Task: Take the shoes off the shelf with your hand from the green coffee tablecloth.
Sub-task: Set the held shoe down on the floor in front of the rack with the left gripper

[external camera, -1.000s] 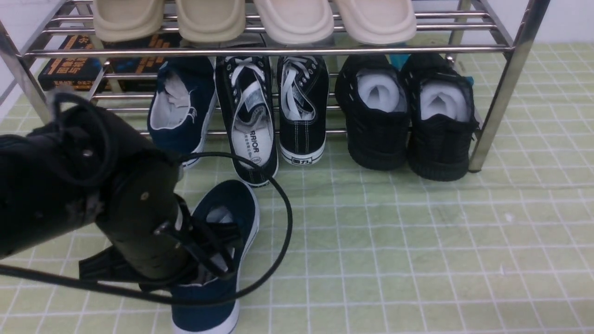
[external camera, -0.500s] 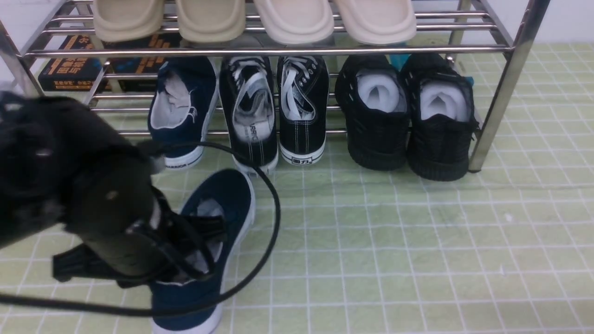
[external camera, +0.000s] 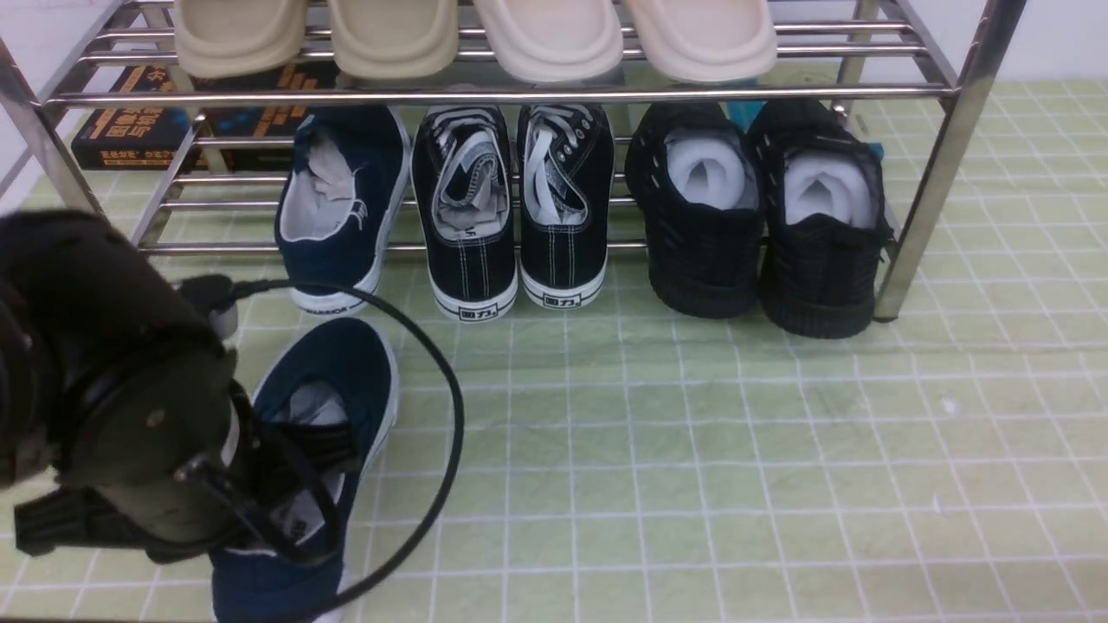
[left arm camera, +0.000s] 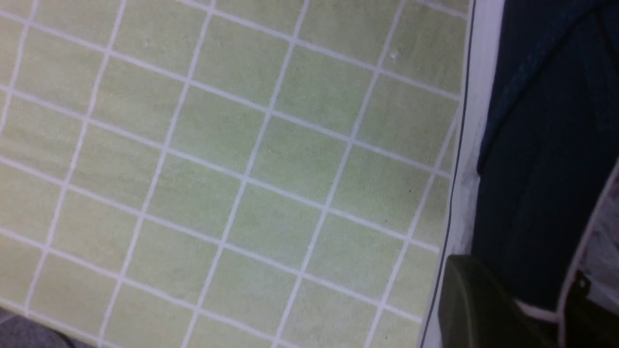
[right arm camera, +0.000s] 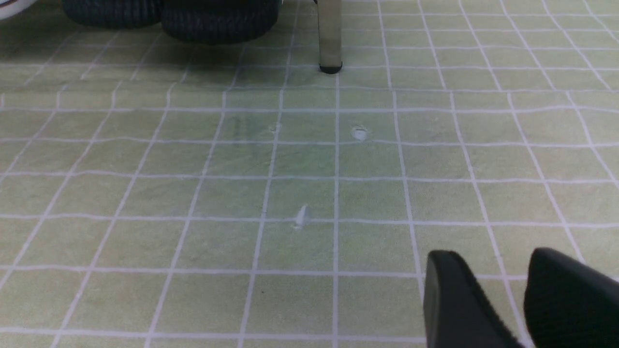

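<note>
Front view, lower left: left gripper (external camera: 299,497) is clamped on the navy shoe (external camera: 325,389) at its collar, one finger inside the opening and one outside. That shoe is off the shelf (external camera: 928,199), over the cloth (external camera: 736,450), toe toward the shelf. Can't tell if the sole touches the cloth. Cable (external camera: 457,424) arcs round the shoe's right side.

Left wrist view adds the close-up. A dark finger (left arm camera: 471,304) sits against the outside of the navy canvas at lower right. The white sole edge runs down the frame's right side, and the rest is bare cloth.

Only the right wrist view shows the right gripper (right arm camera: 503,275), at lower right. Its fingers are apart with cloth showing between them, holding nothing. One shelf (right arm camera: 330,34) leg and the black knit pair (right arm camera: 169,14) heels sit at the top edge.

Shelf contents, front view:
- Lower tier, left to right: second navy shoe (external camera: 342,199), black lace-ups (external camera: 515,216), black knit pair (external camera: 762,225), all stuffed.
- Top tier: four beige slippers (external camera: 550,35).

Box (external camera: 138,121) behind the shelf, upper left.
</note>
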`<state>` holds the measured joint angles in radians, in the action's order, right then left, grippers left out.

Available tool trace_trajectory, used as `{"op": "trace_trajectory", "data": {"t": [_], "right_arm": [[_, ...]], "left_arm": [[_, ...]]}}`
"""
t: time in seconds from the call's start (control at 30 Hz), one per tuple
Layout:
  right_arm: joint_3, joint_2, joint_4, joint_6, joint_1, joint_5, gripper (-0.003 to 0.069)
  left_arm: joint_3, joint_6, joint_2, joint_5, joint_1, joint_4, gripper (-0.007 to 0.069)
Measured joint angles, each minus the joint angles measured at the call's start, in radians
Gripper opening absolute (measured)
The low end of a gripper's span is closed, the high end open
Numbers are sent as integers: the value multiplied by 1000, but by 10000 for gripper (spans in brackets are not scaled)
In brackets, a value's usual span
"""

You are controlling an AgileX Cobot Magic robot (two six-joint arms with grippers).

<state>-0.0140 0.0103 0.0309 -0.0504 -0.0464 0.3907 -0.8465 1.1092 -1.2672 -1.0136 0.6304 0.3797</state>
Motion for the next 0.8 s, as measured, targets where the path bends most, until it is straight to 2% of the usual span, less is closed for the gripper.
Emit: {"op": "trace_trajectory", "data": {"t": [0.2,0.33,0.43,0.5,0.53,0.67,0.8], "right_arm": [[0,0,0,0,0,0,243],[0,0,0,0,0,0,243],[0,0,0,0,0,0,243],[0,0,0,0,0,0,243],[0,0,0,0,0,0,243],[0,0,0,0,0,0,243],[0,0,0,0,0,0,243]], "left_arm": [[76,57,-1,120,0,35,47],[88,69,-16,147,0,66,73],[90,86,-47,171,0,85,132],[90,91,-73,186,0,92,200],[90,91,-75,188,0,93,207],[77,92,-99,210,0,99,342],[16,87,-72,144,0,100,384]]}}
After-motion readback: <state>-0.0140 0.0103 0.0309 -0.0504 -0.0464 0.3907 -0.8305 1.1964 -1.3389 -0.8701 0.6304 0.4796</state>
